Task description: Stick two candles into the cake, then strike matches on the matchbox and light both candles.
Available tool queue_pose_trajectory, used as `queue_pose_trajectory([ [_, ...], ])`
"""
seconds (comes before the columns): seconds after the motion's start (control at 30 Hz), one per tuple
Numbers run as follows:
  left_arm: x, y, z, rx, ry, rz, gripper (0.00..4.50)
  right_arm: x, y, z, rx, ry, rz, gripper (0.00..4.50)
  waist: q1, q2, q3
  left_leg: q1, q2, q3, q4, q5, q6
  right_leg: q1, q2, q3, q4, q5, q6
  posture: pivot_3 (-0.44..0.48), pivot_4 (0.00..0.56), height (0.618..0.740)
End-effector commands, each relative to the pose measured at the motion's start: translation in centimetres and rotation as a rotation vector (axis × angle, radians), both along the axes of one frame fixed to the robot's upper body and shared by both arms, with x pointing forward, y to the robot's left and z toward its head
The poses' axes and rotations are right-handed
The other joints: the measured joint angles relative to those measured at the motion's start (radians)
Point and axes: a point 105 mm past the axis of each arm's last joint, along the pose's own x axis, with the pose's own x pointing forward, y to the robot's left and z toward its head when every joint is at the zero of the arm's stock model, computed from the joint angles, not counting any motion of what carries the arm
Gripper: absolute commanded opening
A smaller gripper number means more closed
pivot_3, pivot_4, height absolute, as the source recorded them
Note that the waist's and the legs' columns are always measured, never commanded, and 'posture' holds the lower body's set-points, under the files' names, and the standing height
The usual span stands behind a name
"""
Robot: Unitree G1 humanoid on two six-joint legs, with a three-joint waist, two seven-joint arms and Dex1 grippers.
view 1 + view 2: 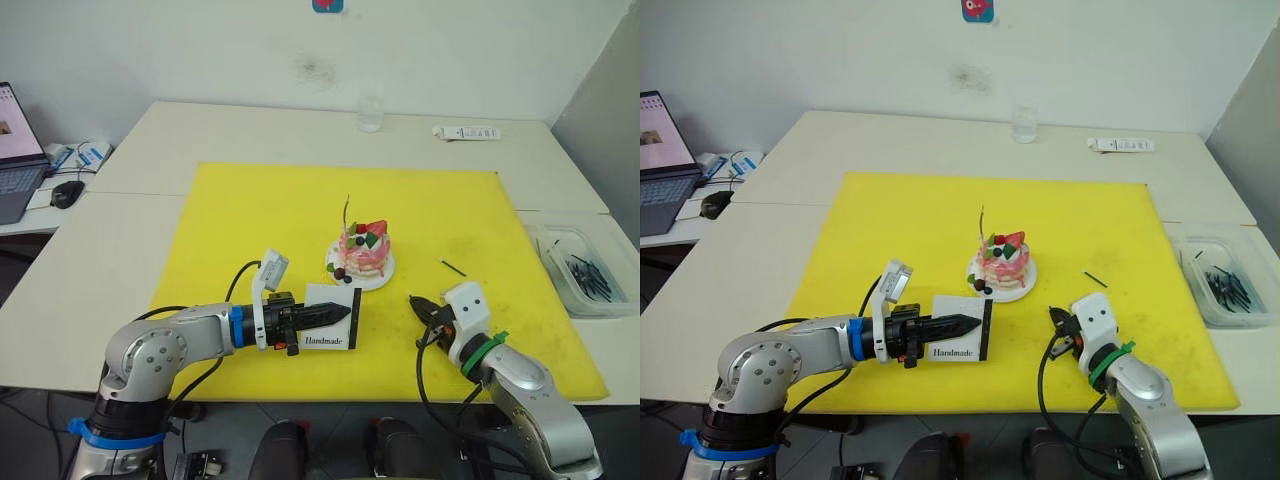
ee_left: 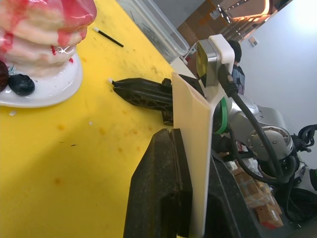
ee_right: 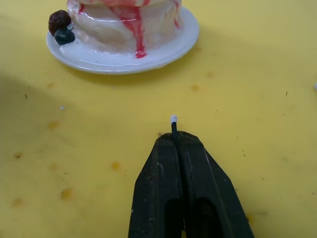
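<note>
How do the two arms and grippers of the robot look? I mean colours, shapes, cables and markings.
Both arms are silver-grey metal with rounded joints and black cables looping alongside. The left gripper has two black tapering fingers, a blue band behind them and a small white camera block above. The right gripper has black fingers, a white block and a green band at the wrist.

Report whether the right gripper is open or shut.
Shut: the right gripper has its black fingers pressed together on a match, whose white tip pokes out.
</note>
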Motion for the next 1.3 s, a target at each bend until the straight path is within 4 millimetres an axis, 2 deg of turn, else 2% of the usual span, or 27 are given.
queue_pose_trajectory([
  [0.03,-0.5,-0.3,0.6,-0.009,-0.030,-0.030,0.00,0.0,-0.3,0.3,-0.001,-0.033,-0.017,1.37,0.000,0.000,0.000,0.000,0.000,0.000,0.000,0.000,0.000,0.000,0.000,0.000,0.000,0.000,0.000,0.000,0.150,0.727],
  [0.17,-0.8,-0.4,0.5,-0.009,-0.026,-0.031,0.00,-0.2,-0.1,0.4,0.001,-0.072,-0.002,2.77,0.000,0.000,0.000,0.000,0.001,0.000,0.000,0.000,0.000,0.000,0.000,0.000,0.000,0.000,0.000,0.000,0.150,0.727],
  [0.3,-0.8,-0.4,0.5,-0.011,-0.026,-0.027,0.00,-0.7,0.1,-0.3,0.003,-0.072,0.019,2.77,0.000,0.000,0.000,0.000,0.001,0.000,0.000,0.000,0.000,0.000,0.000,0.000,0.000,-0.001,-0.001,0.000,0.150,0.727],
  [0.83,-0.5,-0.7,0.4,-0.017,-0.025,-0.025,0.00,0.4,0.1,-1.1,-0.011,-0.063,-0.048,2.77,-0.002,0.000,0.000,0.002,0.001,0.000,0.001,0.000,0.000,0.001,0.000,0.001,0.001,0.000,-0.001,0.000,0.150,0.727],
  [0.9,-0.4,-0.7,0.4,-0.017,-0.024,-0.024,0.00,0.4,0.1,-1.1,-0.008,-0.062,-0.053,2.40,-0.002,0.000,0.000,0.002,0.001,0.000,0.001,0.000,0.000,0.001,-0.001,0.001,0.001,0.000,-0.001,0.000,0.150,0.727],
  [0.97,-0.5,-0.7,0.4,-0.017,-0.023,-0.024,0.00,0.1,0.0,-1.4,-0.007,-0.047,-0.057,1.82,-0.001,-0.001,0.000,0.002,0.001,0.000,0.001,0.000,0.000,0.001,-0.001,0.001,0.001,0.000,-0.001,0.000,0.150,0.727],
  [1.13,-0.6,-0.7,0.3,-0.017,-0.023,-0.024,0.00,-0.4,0.0,-1.6,-0.007,-0.028,-0.060,0.08,-0.001,-0.001,-0.001,0.002,0.000,0.000,0.001,0.000,0.000,0.002,-0.001,0.001,0.000,0.000,-0.001,0.000,0.150,0.727],
  [1.3,-0.7,-0.7,0.3,-0.017,-0.022,-0.023,0.00,-0.6,0.3,-1.4,0.003,-0.031,-0.051,0.03,0.000,-0.001,-0.001,0.002,0.000,0.000,0.001,0.000,0.000,0.002,-0.001,0.000,0.000,-0.001,-0.001,0.000,0.150,0.727],
])
